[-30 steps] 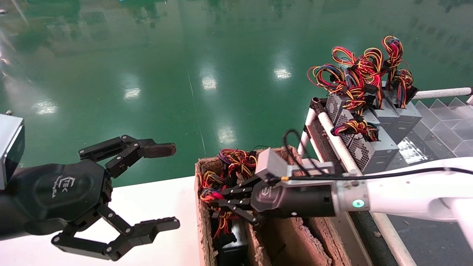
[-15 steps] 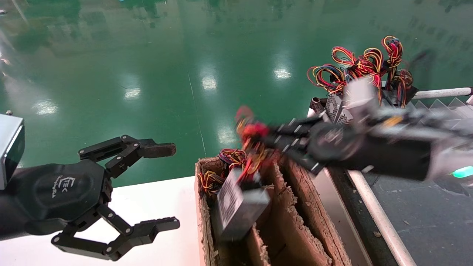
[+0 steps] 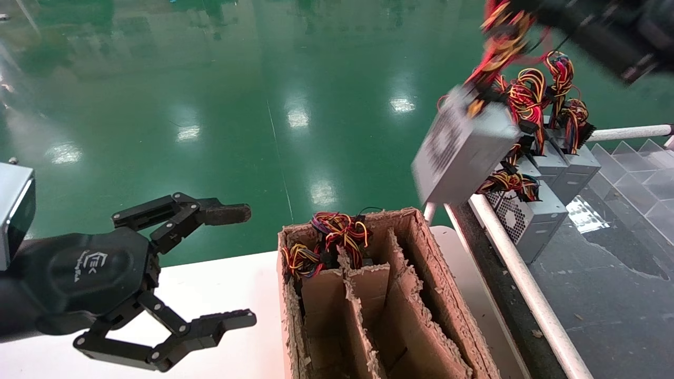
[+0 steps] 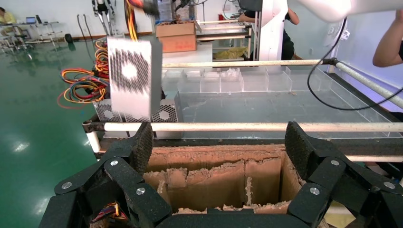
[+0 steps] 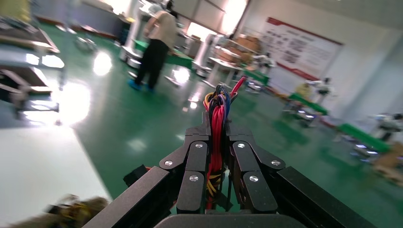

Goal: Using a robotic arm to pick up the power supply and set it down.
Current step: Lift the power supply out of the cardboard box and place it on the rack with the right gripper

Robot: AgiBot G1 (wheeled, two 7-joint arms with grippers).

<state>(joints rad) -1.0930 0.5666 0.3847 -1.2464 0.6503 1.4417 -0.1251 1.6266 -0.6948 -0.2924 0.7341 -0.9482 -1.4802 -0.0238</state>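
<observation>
Your right claw [image 5: 216, 142] is clamping the wire bundle [image 3: 500, 39]; the power supply [image 3: 463, 150] is now dangling clear of the cardboard box [image 3: 442, 295], above the rack [image 3: 505, 247]. Lift is done, setting down remains. Left claw [image 3: 231, 266] is idling open over the surface [image 3: 231, 284].

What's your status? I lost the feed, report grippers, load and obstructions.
Right gripper shut on wire bundle, power supply dangling over rail. Left gripper open, parked beside cardboard box. Racked supplies close beneath.
</observation>
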